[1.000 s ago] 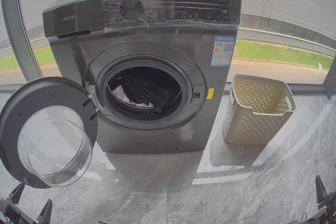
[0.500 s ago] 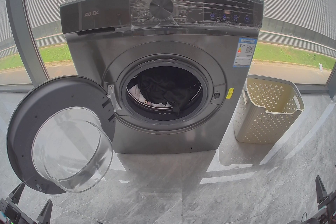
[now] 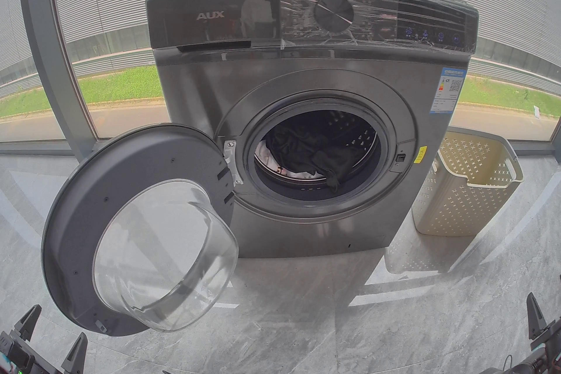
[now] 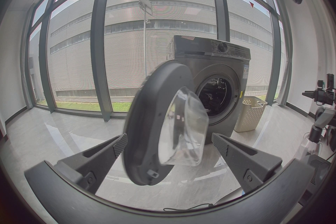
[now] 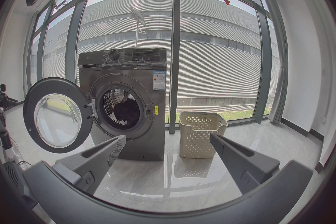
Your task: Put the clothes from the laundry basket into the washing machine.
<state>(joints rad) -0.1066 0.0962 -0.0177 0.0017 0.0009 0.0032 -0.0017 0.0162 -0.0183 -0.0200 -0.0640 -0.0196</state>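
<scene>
Well, the washing machine (image 3: 193,89) stands at the far side of the room with its round door (image 3: 117,176) swung wide to the left and its drum mouth facing the near side. In the drum lies a dark garment (image 3: 315,147) heaped over a white piece (image 3: 269,160), with one fold drooping toward the lip. The laundry basket (image 3: 467,188) stands upright just beside the machine's right flank, tall axis vertical, open top facing up. No cloth shows above its rim, and its bottom is hidden from here.

Both arms sit low on the near side, well apart from machine and basket. The left gripper (image 4: 168,137) has its fingers spread with nothing between them, and the open door stands straight ahead of it. The right gripper (image 5: 166,138) is likewise spread and empty, with the basket ahead of it on the far side.

To my eye the load looks to be in already. If anything remains in the basket, the right arm is the nearer one and would have to come down from above. The door falls to the left arm.
</scene>
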